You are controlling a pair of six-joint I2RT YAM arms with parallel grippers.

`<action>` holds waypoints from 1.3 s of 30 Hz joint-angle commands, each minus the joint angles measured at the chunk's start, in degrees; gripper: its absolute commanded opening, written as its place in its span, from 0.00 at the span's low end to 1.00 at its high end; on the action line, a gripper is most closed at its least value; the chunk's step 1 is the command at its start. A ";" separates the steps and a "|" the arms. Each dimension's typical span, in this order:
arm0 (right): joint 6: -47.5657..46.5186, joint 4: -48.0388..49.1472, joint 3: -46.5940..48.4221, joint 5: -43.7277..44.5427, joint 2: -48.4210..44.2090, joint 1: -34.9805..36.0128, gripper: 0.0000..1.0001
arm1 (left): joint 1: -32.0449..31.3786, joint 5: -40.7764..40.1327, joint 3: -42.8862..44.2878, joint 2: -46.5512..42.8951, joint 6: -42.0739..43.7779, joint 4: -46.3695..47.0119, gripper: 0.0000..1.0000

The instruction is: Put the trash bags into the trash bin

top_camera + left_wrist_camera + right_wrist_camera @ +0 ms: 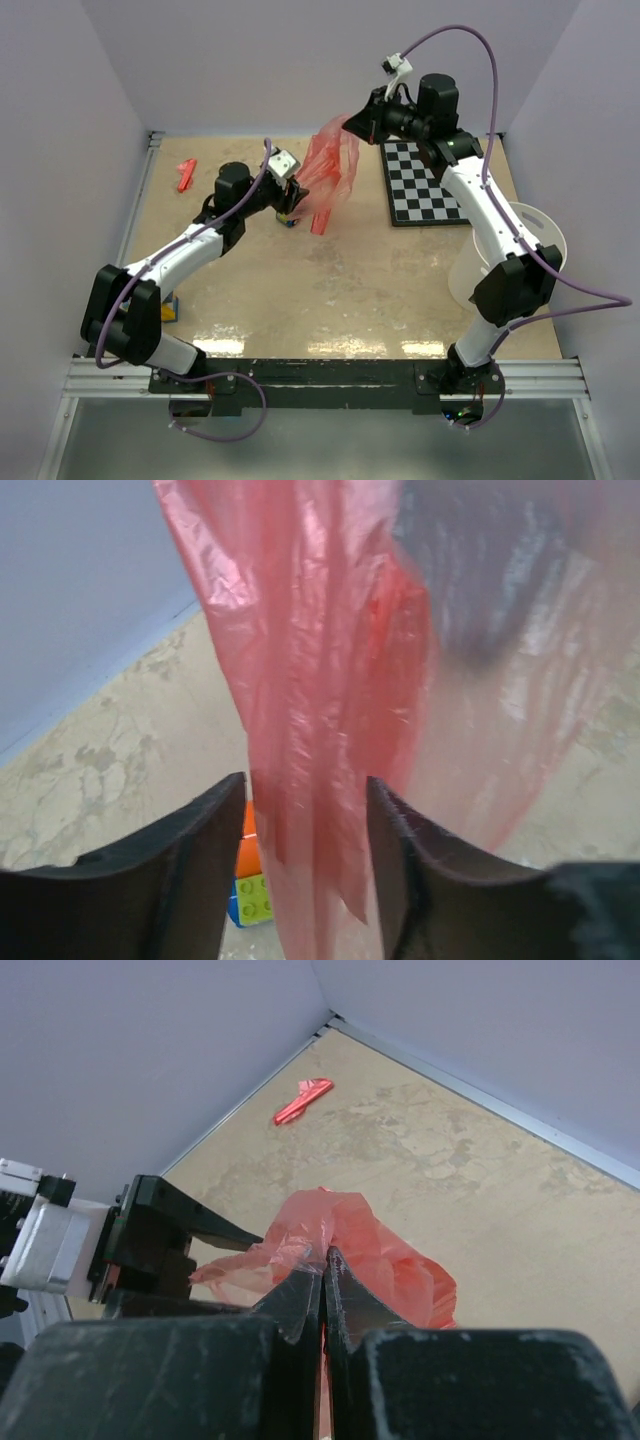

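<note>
The red-pink trash bag [332,168] hangs in the air over the back middle of the table. My right gripper [350,125] is shut on its top edge; the pinch shows in the right wrist view [325,1260], with the film [400,1260] bunched beyond the tips. My left gripper [297,195] is open, and the bag's lower part [320,680] hangs between its two fingers [215,820]. The white trash bin [532,240] is at the right edge, partly hidden behind my right arm, and stands upright.
A black-and-white checkerboard [425,182] lies at the back right. A small solid red piece [186,175] lies at the back left and also shows in the right wrist view [303,1100]. Toy bricks [250,880] sit under the left gripper. Another brick [170,308] lies by the left arm.
</note>
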 commanded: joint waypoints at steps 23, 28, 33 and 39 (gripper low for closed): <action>-32.75 -10.64 -7.56 -10.09 -9.13 -5.05 0.88 | 4.85 -1.16 6.18 -2.65 5.88 -3.04 0.00; -42.71 -10.83 -5.80 -6.86 -9.84 2.25 0.99 | 4.85 0.16 7.95 -3.61 4.74 -4.71 0.00; -44.66 -8.56 -5.19 -1.41 -8.26 5.69 0.99 | 4.85 0.34 8.56 -4.05 4.82 -6.46 0.00; -47.37 -8.62 3.42 4.75 -7.99 5.34 0.96 | 4.85 -3.26 9.44 -4.41 6.84 -9.19 0.00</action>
